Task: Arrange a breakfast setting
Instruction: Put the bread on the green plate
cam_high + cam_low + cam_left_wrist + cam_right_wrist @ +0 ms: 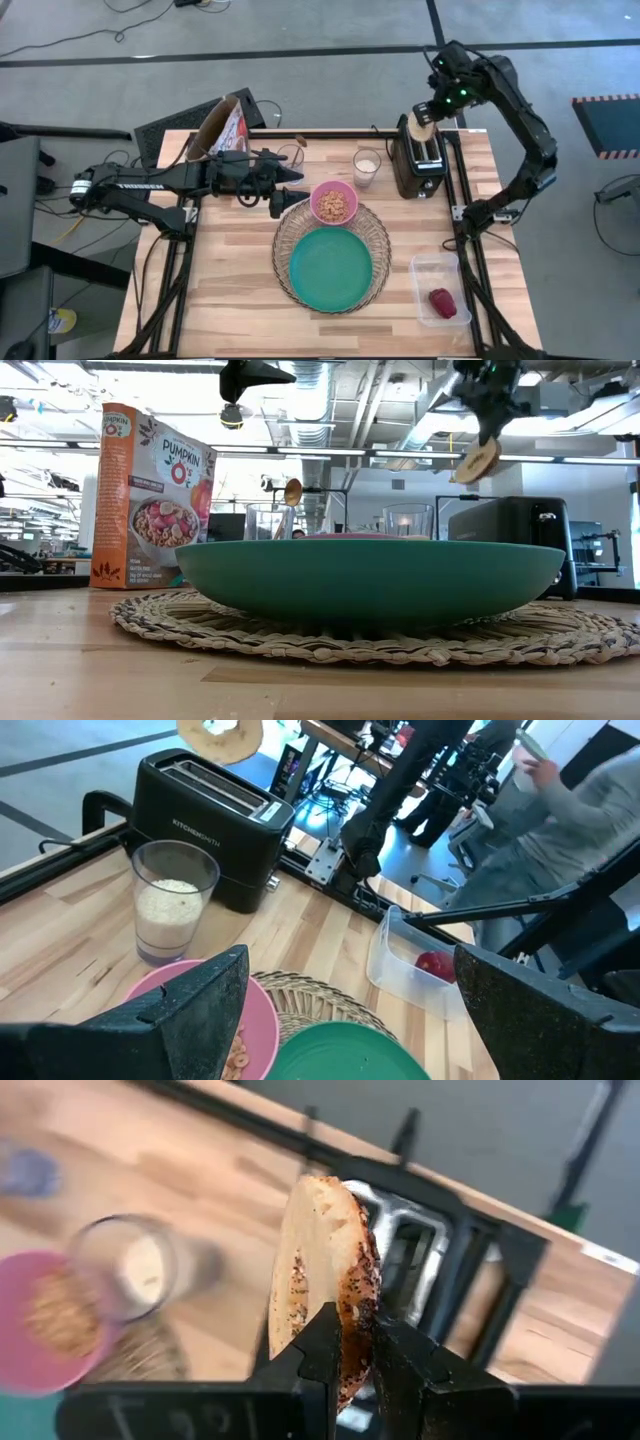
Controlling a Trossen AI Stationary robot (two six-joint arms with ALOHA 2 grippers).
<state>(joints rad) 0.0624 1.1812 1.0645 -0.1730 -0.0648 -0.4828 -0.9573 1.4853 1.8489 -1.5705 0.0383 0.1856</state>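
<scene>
We see the right gripper clamped on the tan bagel, held on edge above the black toaster at the table's one o'clock corner. The left gripper, fingers spread and empty, hovers at nine o'clock of the pink bowl. The teal plate sits on the woven placemat. The dark red fruit lies in the clear tub, partly hidden from the left wrist view.

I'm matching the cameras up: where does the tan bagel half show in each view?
High view: tan bagel half in the right gripper, over the black toaster.
Low view: upper right, above the toaster.
Left wrist view: top edge, above the toaster.
Right wrist view: centre, pinched.
Shared landmark: the toaster.
</scene>
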